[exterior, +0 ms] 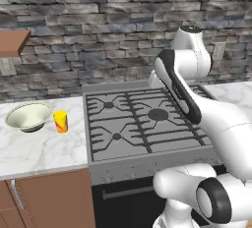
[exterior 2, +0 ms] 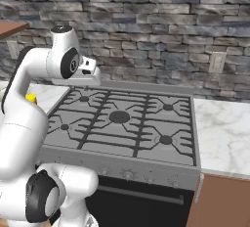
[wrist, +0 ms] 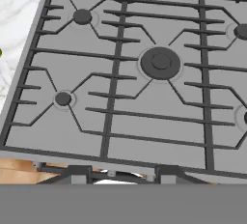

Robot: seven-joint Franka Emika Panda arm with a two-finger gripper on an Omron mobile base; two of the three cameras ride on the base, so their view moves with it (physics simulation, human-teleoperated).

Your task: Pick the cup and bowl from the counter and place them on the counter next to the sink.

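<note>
Left of the grey gas stove [exterior: 147, 124], on the white marble table [exterior: 44, 151], the small yellow cup [exterior: 60, 122] lies well left of the tool [wrist: 123, 172], whose spread I cannot tell.

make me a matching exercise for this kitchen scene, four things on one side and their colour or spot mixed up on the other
Things:
1. cup
2. bowl
3. stove
4. wall

Descriptions:
A. grey, with dark grates and round burners
B. rough stone blocks behind the counter
C. small and yellow, just right of the wide dish
D. pale cream inside, nearest the left edge of the left base view

Pairs: 1-C, 2-D, 3-A, 4-B
</note>
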